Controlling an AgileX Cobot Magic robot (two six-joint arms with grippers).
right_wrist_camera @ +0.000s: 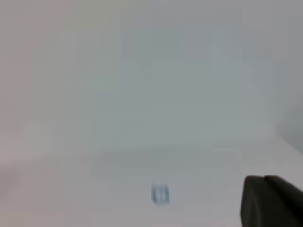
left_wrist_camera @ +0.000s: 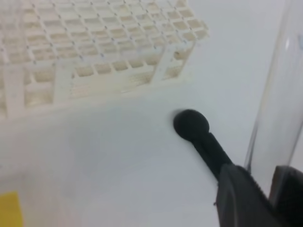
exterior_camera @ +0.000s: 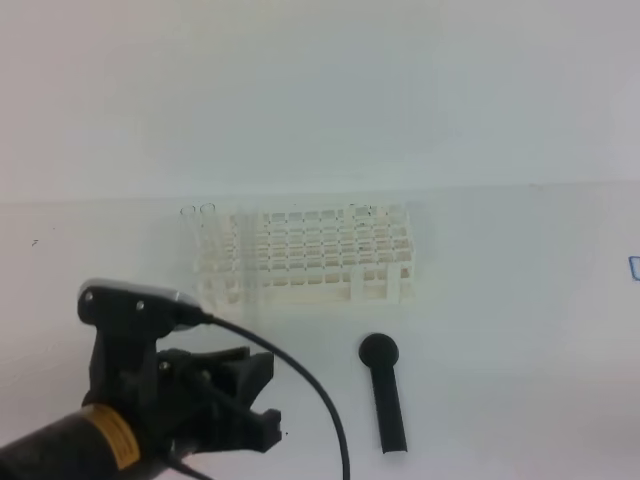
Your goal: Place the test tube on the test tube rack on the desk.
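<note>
Left hand pinching a clear test tube near the white test tube rack.

Tube rises upright from the pressed fingers, in front of the rack, near a black round-headed stick on the worktop. Glass looks light, slippery, fragile; grip low, gently. Right hand shut, empty.

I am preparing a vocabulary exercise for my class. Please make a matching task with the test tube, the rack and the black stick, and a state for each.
1. test tube
2. test tube rack
3. black stick

A. lying flat on the desk
B. white, standing upright
C. clear, gripped by the left gripper

Pairs: 1-C, 2-B, 3-A.
</note>
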